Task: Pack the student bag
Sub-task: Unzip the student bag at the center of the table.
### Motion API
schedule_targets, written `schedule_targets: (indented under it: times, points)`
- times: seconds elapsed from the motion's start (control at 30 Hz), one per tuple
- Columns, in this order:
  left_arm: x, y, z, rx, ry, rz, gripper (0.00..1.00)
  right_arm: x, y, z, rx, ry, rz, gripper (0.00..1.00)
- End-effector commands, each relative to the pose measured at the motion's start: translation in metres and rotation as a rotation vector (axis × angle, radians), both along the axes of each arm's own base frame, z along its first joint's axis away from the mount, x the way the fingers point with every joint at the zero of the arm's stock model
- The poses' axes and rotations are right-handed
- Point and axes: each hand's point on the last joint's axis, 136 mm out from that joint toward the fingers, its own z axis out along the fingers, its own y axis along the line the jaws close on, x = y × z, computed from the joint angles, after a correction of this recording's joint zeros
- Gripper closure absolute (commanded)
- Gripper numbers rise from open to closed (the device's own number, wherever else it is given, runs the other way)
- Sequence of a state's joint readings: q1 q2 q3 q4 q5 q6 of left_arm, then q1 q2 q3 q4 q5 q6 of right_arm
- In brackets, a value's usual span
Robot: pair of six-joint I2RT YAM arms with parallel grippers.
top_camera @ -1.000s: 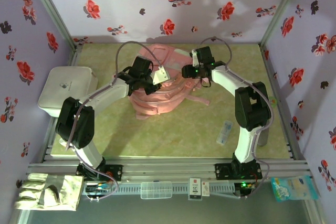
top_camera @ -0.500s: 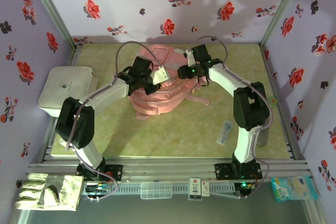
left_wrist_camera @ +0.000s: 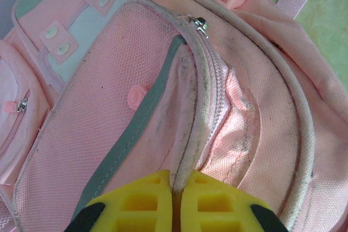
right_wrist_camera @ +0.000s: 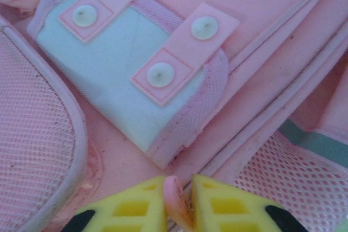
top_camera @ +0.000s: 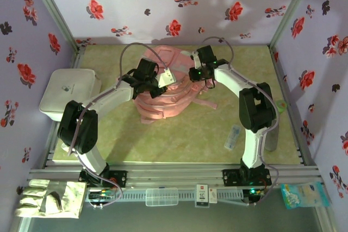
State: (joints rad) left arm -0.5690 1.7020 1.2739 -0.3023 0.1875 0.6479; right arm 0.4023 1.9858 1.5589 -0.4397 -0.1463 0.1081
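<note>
On the green table (top_camera: 163, 142), the student bag (top_camera: 163, 107) is pinched: piped seam (left_wrist_camera: 188, 134) clamped by left gripper (left_wrist_camera: 176, 182), pink tab (right_wrist_camera: 173, 186) by right gripper (right_wrist_camera: 178, 194).

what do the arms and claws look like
The left arm and right arm have white shells and black joints, each with a looping grey cable. Green lights glow on the right wrist. The left claw and right claw have yellow latticed fingers with black corners.

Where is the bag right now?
In the top view the bag lies mid-table toward the far wall, with the left fingers and right fingers each pinching its fabric. The white box sits off to its left.
</note>
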Motion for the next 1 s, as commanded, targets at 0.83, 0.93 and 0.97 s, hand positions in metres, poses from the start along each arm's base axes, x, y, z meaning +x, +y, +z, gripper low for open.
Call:
schedule_targets:
  times: [0.83,0.93,0.97]
  points:
    - [0.03,-0.036,0.051,-0.322,0.147,0.238,1.0,-0.075,0.034,0.085,0.57,-0.211,0.092,1.0]
    - [0.03,-0.056,0.043,-0.344,0.224,0.239,1.0,-0.088,0.046,0.086,0.652,-0.221,0.094,1.0]
    - [0.03,-0.062,0.04,-0.347,0.243,0.243,1.0,-0.092,0.051,0.086,0.672,-0.228,0.1,1.0]
